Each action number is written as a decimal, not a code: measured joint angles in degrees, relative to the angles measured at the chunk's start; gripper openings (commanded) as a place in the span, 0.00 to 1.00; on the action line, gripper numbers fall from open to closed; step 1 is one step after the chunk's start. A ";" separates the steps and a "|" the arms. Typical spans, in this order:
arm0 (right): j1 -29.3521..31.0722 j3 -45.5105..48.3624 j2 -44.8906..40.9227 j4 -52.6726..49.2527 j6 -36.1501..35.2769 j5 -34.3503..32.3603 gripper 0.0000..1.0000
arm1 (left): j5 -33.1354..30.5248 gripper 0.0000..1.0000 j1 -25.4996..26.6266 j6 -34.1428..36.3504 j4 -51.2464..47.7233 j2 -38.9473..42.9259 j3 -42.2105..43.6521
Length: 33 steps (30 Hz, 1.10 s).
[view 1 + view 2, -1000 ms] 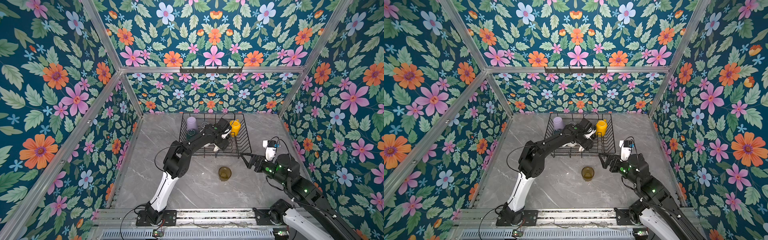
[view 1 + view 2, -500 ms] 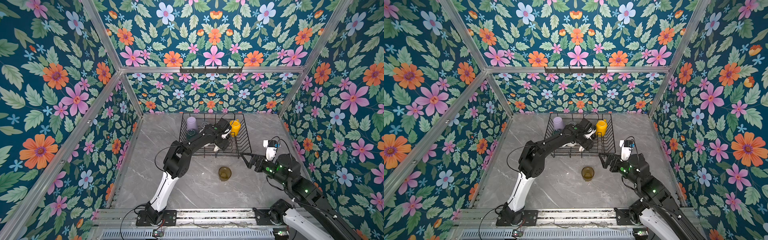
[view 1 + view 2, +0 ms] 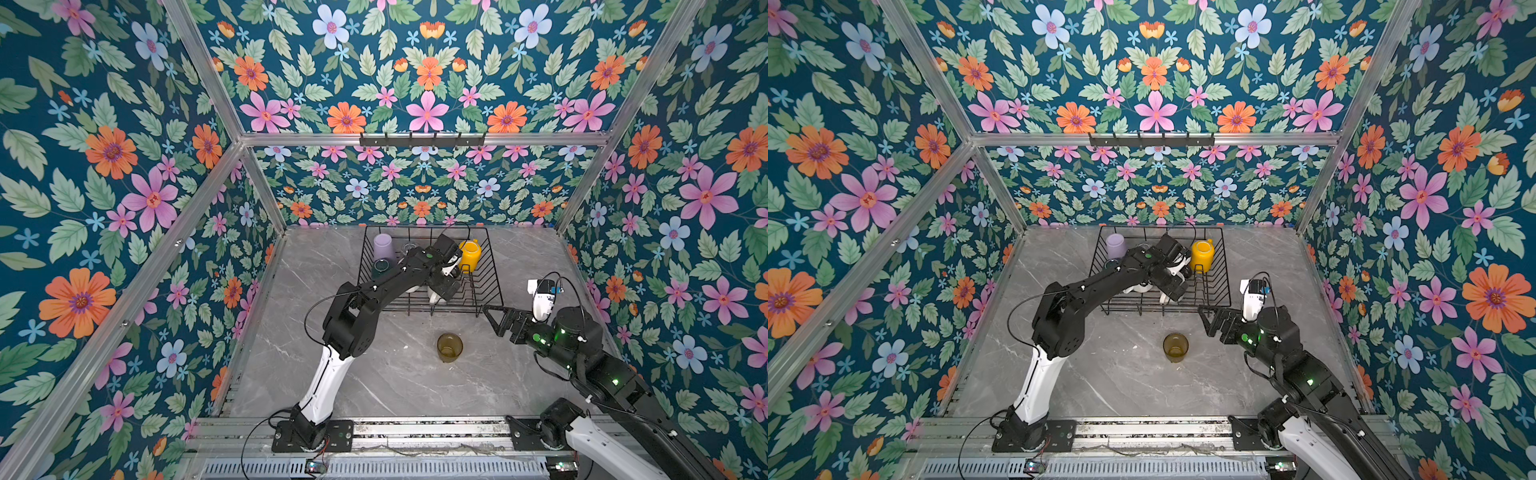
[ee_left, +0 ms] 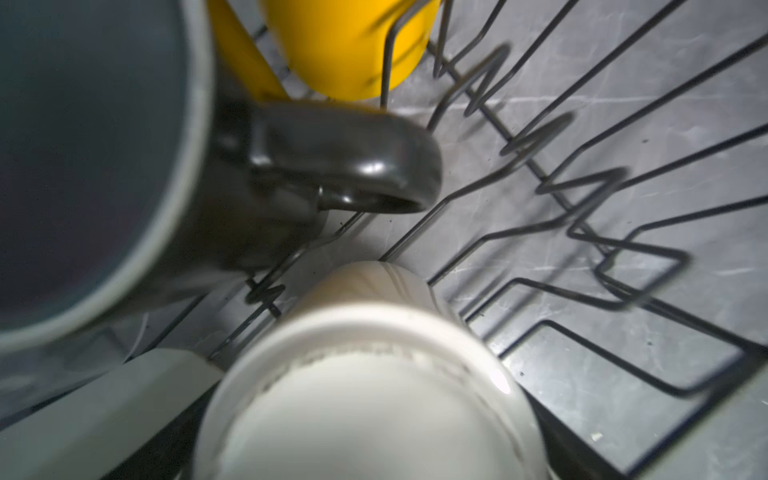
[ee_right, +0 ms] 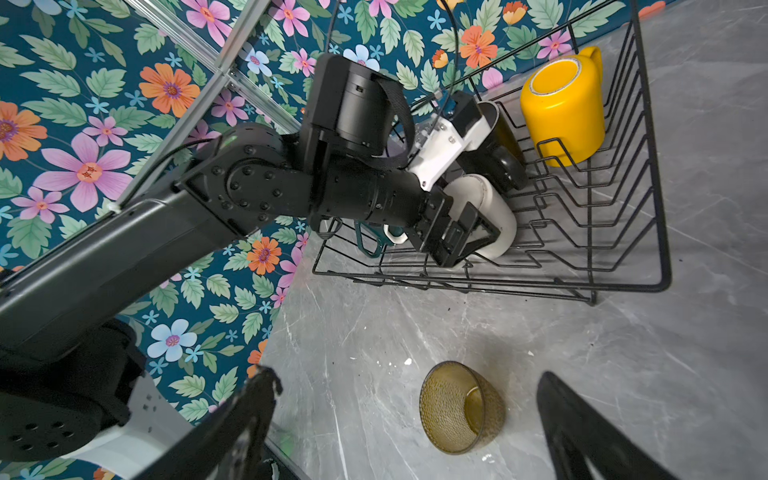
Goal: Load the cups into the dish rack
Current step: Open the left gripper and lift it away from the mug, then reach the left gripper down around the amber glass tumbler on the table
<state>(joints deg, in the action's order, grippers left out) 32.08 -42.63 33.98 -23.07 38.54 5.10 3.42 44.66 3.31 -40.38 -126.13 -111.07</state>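
The olive glass [image 3: 449, 347] stands mouth up on the bare worktop [image 3: 395, 386], just in front of the near edge of the dish rack [image 3: 492, 278] and apart from both grippers. The right gripper [image 3: 492, 318] hovers beside the rack's near right corner, to the glass's right. Its jaws are spread wide with nothing between them. In the right wrist view the glass [image 5: 461, 407] shows between the two fingers but beyond their tips.

The left gripper [image 5: 469, 245] is inside the rack, jaws apart on either side of a white mug [image 5: 494, 203] that rests bottom up on the wires (a dark gap shows on each side of it in the left wrist view). A black mug [image 5: 503, 153] lies just beside it. The yellow mug [image 3: 469, 255] sits inverted in the rack's far right corner and the lilac tumbler [image 3: 383, 247] in its far left corner.

The left arm rises from the near edge, elbow high, forearm stretched over the rack's near rim. The right arm reaches in high from the worktop's near right corner. Open marble surrounds the glass, and the rack's right-hand dividers stand free.
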 measured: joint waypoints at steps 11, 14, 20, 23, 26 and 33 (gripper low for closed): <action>0.00 -6.10 4.42 -10.84 -3.23 -2.25 0.86 | -2.14 1.00 -1.46 -5.99 18.67 22.67 20.98; 0.07 -7.23 8.07 -13.70 -4.42 -2.21 0.81 | -3.67 1.00 -2.21 -8.04 27.74 32.41 31.45; 0.61 -7.45 13.57 -16.87 -5.55 -0.09 0.77 | -6.38 1.00 -2.95 -11.37 45.46 52.09 52.87; 2.03 -7.45 15.69 -17.22 -5.73 0.50 0.77 | -9.25 1.00 -3.41 -13.57 50.75 59.52 60.24; 4.17 -7.63 17.18 -18.16 -5.77 0.55 0.77 | -11.82 1.00 -3.69 -15.80 53.37 65.92 65.81; 4.96 -7.52 17.42 -19.30 -5.73 -0.66 0.79 | -8.79 0.94 -4.11 -22.58 45.51 72.32 67.69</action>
<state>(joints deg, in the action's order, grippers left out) 37.04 -50.15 51.40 -42.37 32.82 4.45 -5.37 40.56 -19.27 5.13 -53.80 -43.38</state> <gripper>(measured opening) 0.781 0.954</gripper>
